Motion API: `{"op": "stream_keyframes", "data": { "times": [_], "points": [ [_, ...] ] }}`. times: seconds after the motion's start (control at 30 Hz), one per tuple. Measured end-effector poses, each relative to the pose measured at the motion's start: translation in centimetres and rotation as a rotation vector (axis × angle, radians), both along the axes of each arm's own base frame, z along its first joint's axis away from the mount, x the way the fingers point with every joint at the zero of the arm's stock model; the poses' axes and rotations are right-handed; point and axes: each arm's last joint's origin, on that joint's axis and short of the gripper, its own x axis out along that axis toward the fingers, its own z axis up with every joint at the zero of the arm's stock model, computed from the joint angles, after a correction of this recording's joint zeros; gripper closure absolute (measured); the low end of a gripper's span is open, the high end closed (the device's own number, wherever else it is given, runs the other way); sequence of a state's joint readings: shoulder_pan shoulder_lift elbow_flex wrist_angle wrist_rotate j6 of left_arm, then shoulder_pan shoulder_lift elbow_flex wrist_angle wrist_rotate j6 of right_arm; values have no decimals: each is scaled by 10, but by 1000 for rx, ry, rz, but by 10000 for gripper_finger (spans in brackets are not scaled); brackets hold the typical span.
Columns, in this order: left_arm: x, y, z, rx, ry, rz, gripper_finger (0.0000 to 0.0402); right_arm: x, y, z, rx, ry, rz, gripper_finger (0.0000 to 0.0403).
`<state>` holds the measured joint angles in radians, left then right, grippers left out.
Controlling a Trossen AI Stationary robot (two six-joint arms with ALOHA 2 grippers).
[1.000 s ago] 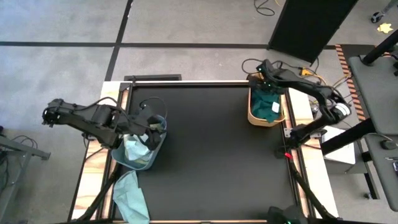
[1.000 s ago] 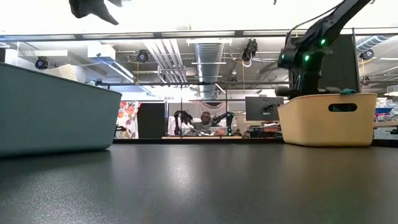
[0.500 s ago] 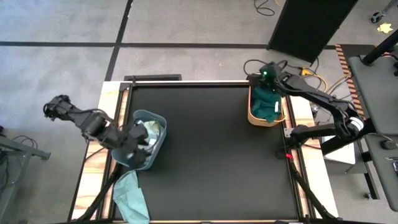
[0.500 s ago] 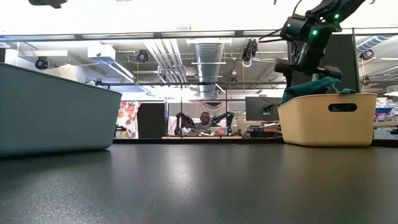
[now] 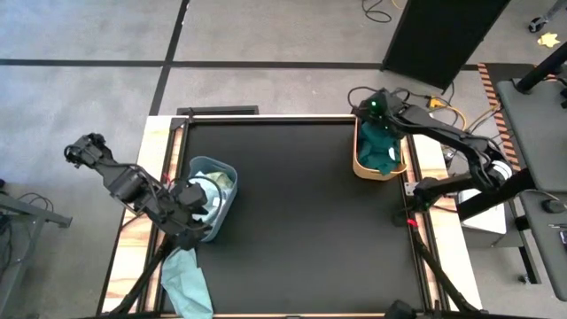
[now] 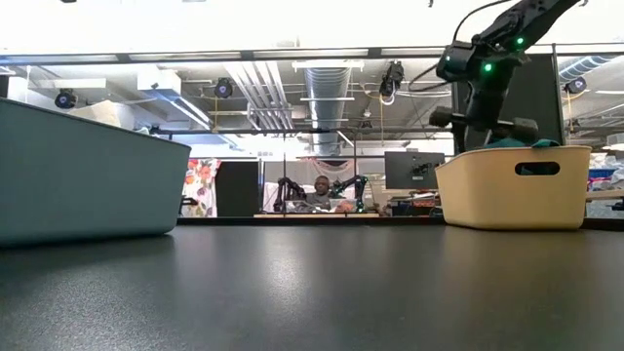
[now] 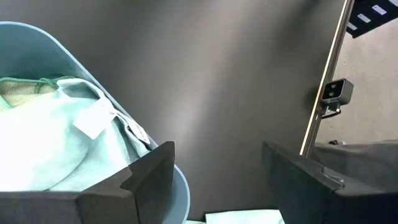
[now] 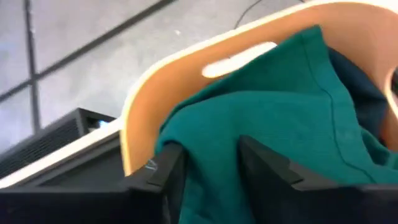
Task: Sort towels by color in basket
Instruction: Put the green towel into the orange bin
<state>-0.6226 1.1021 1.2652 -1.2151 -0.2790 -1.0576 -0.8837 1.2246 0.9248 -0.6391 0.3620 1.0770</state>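
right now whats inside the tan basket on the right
A dark teal towel fills the tan basket, with a navy one beside it. The right gripper hovers over them; anything underneath is covered.

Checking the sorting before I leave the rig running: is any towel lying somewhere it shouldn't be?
Yes. One light mint cloth towel lies outside both baskets, at the table's near left edge, just below the blue-grey plastic basket. The dark teal towels sit inside the tan basket on the right.

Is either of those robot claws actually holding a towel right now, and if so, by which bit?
The left gripper is open and holds nothing. The right gripper sits on the dark teal towel in the tan basket; whether it grips it cannot be told.
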Motion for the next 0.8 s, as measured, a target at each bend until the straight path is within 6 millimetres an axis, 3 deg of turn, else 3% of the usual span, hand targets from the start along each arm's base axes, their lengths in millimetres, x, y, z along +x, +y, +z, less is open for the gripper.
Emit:
{"op": "stream_keyframes", "data": {
  "times": [0.17, 0.5, 0.8],
  "points": [
    [-1, -2, -1, 7, 10, -11, 174, -2, 2, 11, -55, -33, 4, 276],
    [-3, -3, -2, 22, 22, -34, 174, -8, 7, 26, -146, -14, 37, 248],
    [-3, -3, -2, 23, 21, -37, 174, -16, 27, 35, -80, -110, -9, 332]
  ]
}}
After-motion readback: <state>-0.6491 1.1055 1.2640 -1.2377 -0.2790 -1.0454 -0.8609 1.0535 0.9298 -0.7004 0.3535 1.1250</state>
